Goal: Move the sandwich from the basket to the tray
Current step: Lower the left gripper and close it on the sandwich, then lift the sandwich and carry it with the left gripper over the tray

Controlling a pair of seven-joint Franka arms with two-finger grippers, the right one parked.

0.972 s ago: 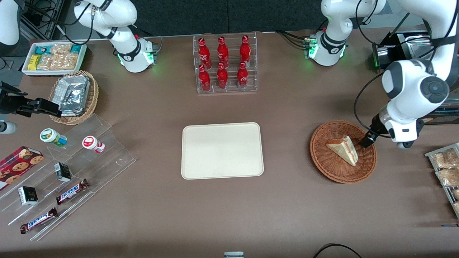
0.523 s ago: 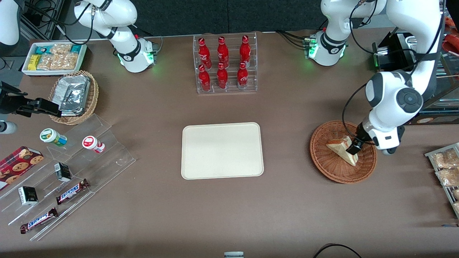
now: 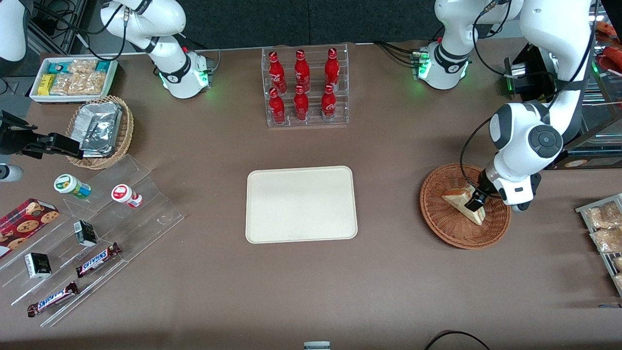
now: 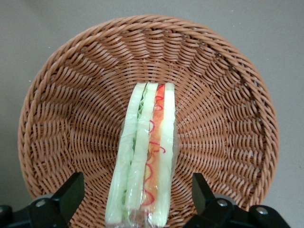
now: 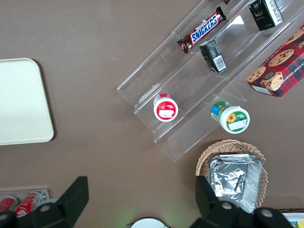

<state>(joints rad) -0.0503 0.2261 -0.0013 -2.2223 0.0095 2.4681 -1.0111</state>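
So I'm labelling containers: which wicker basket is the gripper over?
The reddish-brown basket holding the sandwich; the open gripper straddles it. The tan basket holds foil packs.

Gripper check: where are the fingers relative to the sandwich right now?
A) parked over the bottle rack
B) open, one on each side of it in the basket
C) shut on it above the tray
B: the gripper is open, its fingers straddling the sandwich, which lies in the basket.
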